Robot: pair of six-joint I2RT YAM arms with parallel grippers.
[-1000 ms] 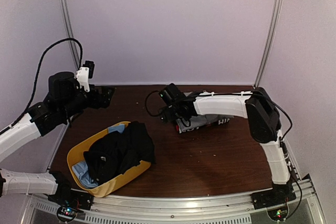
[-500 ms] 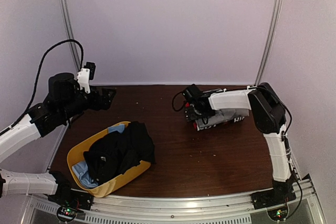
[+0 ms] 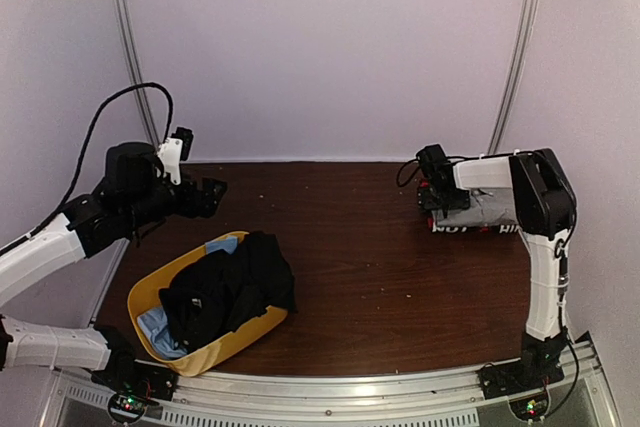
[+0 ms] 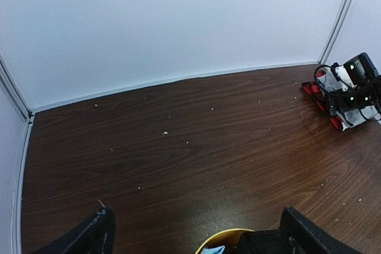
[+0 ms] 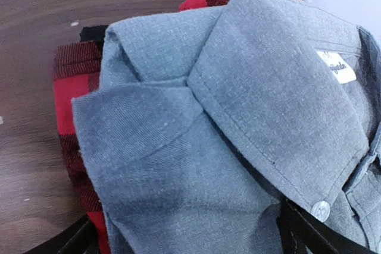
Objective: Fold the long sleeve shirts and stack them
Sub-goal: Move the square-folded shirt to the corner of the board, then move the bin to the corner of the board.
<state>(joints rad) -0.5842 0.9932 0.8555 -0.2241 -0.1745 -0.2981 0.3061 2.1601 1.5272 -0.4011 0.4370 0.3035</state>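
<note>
Right arm has swung from mid-table to the far right, and the folded stack has travelled with it, from the centre to the far right corner. Left arm barely shifted.

Near left: yellow basket (image 3: 143,299) with the black shirt (image 3: 225,287) heaped in it, unfolded, one part draped over the far rim. A scrap of light blue cloth (image 3: 155,325) shows beneath it.

- Handling, by judgement: light, limp knit that will sag and trail once lifted. Best taken at collar or shoulder seam, one point per gripper, so it hangs flat.

Left side, farther back: left gripper (image 3: 208,195) hovers above the table (image 3: 380,287), jaws fully spread, nothing between them. The black shirt lies nearer than it and a little right, well apart.

Far right: grey shirt (image 5: 238,105), folded, collar and one button showing, on top of a red-and-black plaid garment (image 5: 71,87).

- Right gripper (image 3: 436,199) sits at the stack's left end, jaws spread wide. The wrist view shows the fingers straddling the grey fold. No pinch visible, so nothing held.
- Grey cloth is soft but thicker when folded. A folded edge should hold best.
</note>
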